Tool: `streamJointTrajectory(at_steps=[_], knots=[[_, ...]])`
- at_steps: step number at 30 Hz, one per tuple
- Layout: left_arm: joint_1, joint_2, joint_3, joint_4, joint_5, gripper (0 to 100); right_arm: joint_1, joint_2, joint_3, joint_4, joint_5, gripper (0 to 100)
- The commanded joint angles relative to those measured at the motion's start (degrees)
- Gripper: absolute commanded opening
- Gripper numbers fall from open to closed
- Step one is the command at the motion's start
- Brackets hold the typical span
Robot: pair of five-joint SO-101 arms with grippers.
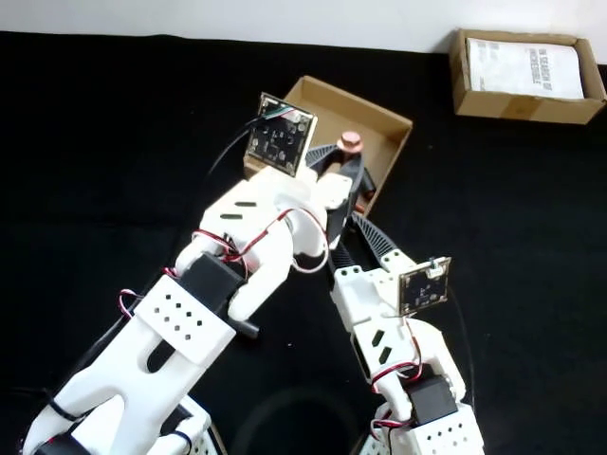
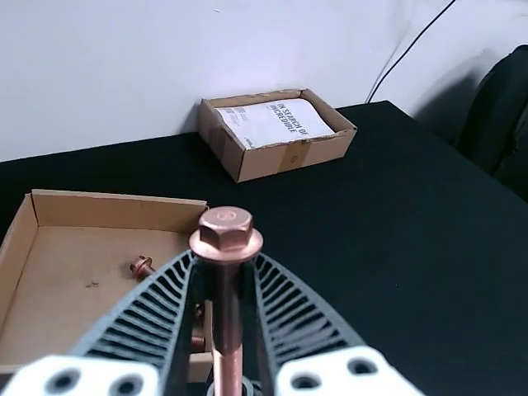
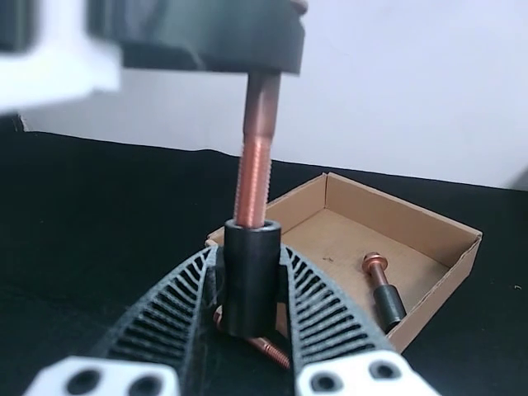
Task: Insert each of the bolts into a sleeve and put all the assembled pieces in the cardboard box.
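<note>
The left gripper [image 2: 224, 262] has its ribbed fingers [image 2: 157, 313] clamped on the shank of a copper bolt [image 2: 225, 235]. The bolt is upright, its flanged hexagonal head just above the fingertips and its shank running down between them.

The right gripper [image 3: 247, 260] has its fingers [image 3: 326, 318] closed on a black sleeve [image 3: 250, 285]. The sleeve is also upright, its open mouth rising just clear of the fingertips. The threaded end of the bolt meets this mouth from above; how far it has entered cannot be told. The body of the left gripper sits just above the sleeve.

Both grippers are at the near edge of the cardboard box [image 1: 379, 118]. Beyond the right fingers, an assembled piece [image 3: 381, 289] lies on its side on the box floor. It is a bolt seated in a sleeve. Below the held sleeve, between the right fingers, a loose bolt [image 3: 266, 348] shows in part.

Well beyond the left fingertips, apart from the cardboard box, stands a second box [image 2: 247, 161] holding a printed sheet [image 2: 276, 120]. Both boxes rest on a black table [image 2: 396, 247].
</note>
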Motion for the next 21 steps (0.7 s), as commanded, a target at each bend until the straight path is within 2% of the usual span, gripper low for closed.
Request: streamJointTrajectory(at_steps=[1, 10, 21], knots=[[-0.8, -1.9, -0.5, -0.4, 0.1, 1, 0.8, -0.5, 5.6, -1.0, 0.2, 0.6], [-0.6, -2.1, 1.7, -2.3, 0.1, 1, 0.9, -0.5, 5.6, -1.0, 0.2, 0.6], [-0.8, -7.5, 16.3, -1.9, 1.7, 1, 1.2, -0.5, 5.6, -1.0, 0.2, 0.6]])
